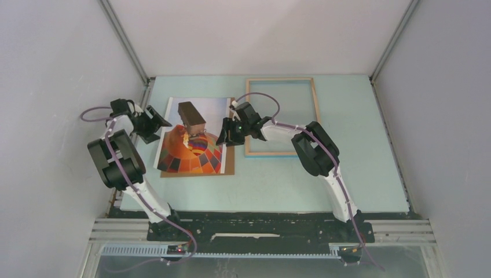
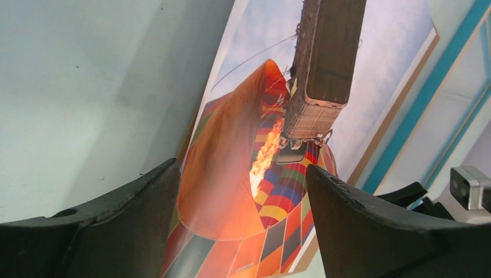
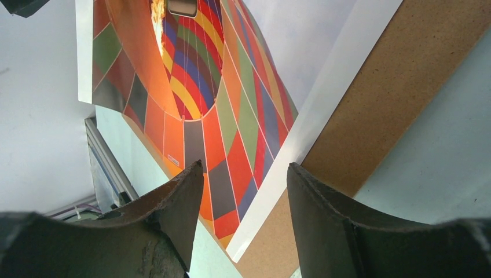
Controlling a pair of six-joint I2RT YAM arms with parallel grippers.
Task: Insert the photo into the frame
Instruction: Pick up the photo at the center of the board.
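Observation:
The photo (image 1: 191, 142), a hot-air balloon print, lies face up on the brown backing board (image 1: 229, 165), left of centre. The frame (image 1: 315, 116) lies flat to its right, light wood side up, and nothing is in it. My left gripper (image 1: 159, 126) is open at the photo's left edge. In the left wrist view the photo (image 2: 231, 191) shows between its fingers (image 2: 145, 220), with the frame's turquoise edge (image 2: 405, 133) beyond. My right gripper (image 1: 224, 136) is open at the photo's right edge. In the right wrist view it (image 3: 243, 174) is over the photo's corner (image 3: 220, 104) and the board (image 3: 394, 87).
A pale teal mat (image 1: 260, 185) covers the table. White walls with metal rails (image 1: 124, 40) close in the left, back and right. The right gripper's camera housing (image 2: 470, 188) shows at the right of the left wrist view.

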